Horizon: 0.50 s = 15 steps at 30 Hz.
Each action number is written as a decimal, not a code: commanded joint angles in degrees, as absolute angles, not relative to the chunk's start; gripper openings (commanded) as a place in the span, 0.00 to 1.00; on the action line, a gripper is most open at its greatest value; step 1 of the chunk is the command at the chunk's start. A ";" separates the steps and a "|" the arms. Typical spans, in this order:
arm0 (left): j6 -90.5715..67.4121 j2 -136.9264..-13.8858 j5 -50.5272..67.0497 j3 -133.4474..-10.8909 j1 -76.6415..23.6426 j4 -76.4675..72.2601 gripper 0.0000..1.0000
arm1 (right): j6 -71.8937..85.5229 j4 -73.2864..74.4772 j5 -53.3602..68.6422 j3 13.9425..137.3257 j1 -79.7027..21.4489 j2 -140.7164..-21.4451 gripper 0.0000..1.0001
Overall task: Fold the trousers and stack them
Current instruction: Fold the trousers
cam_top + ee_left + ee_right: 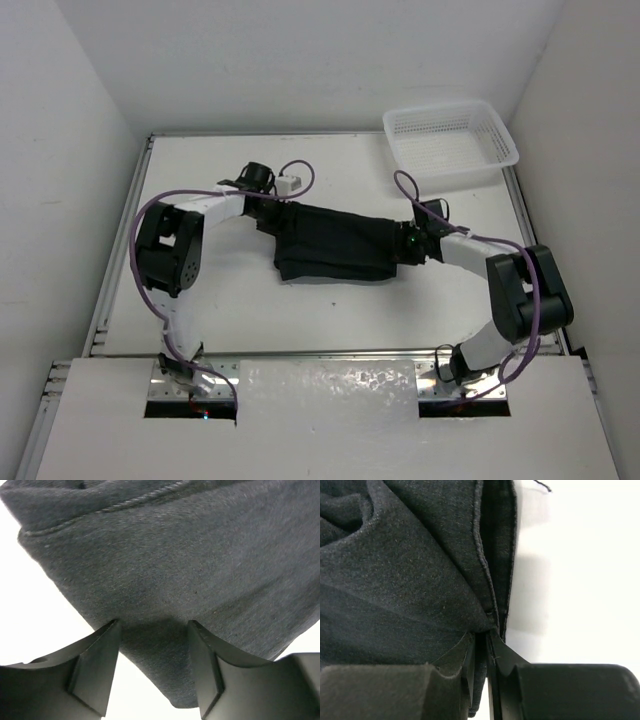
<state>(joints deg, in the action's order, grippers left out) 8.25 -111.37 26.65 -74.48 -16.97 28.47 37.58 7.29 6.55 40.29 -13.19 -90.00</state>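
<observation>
From above, you had the trousers (pixel 335 245) lying as a folded black band mid-table (pixel 250 310). The left gripper (pixel 268 207) was at their left end and the right gripper (pixel 408 245) at their right, with the white basket (pixel 450 135) far right, apart. The left wrist view showed jaws apart, with cloth lying loose between them (a release, I judge). The right wrist view showed fingers (pixel 465 655) pinched on a hem fold. Next you'd likely free that end and regrasp for another fold. No label or writing was readable.
</observation>
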 commanded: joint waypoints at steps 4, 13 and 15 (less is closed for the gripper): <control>7.56 -104.60 20.66 -72.51 -15.82 27.07 0.59 | 31.64 5.62 8.52 47.10 -12.22 -95.44 0.14; 12.21 -96.51 20.82 -77.17 -14.33 30.76 0.61 | 24.52 13.18 5.89 57.65 -12.30 -90.98 0.19; 14.76 -94.23 24.58 -76.64 -14.59 31.37 0.61 | 25.04 12.49 6.24 58.18 -12.48 -89.30 0.20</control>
<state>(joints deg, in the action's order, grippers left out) 10.76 -100.49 20.45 -74.15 -14.37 31.00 27.57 12.60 7.20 54.94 -12.45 -94.26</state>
